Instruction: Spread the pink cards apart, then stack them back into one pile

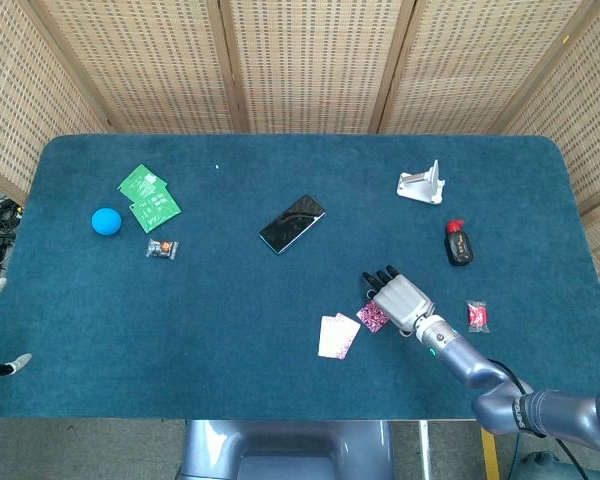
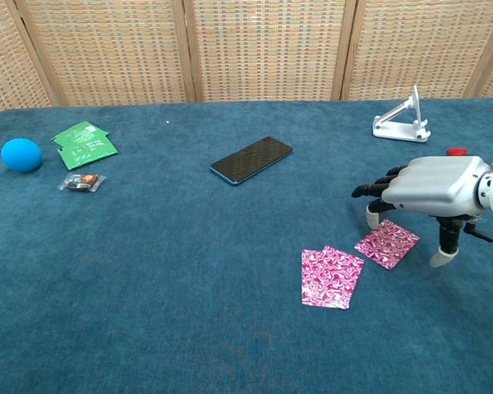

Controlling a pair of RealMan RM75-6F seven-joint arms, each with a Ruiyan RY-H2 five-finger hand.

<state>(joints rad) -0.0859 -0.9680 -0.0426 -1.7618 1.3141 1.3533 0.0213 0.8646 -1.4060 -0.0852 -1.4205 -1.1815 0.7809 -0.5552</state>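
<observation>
Hovering just above the table (image 2: pixel 148 271), the right hand (image 2: pixel 431 189) holds nothing, most fingers pointing forward beside the single pink card (image 2: pixel 387 244). The overlapped pink cards (image 2: pixel 330 277) lie just left of it, apart from the hand. Green packets (image 2: pixel 84 144) at far left carry white print too small to read. The left hand is out of sight in the chest view.

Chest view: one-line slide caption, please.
Right hand hovers beside the lone pink card, apart from two overlapping pink cards.
</observation>
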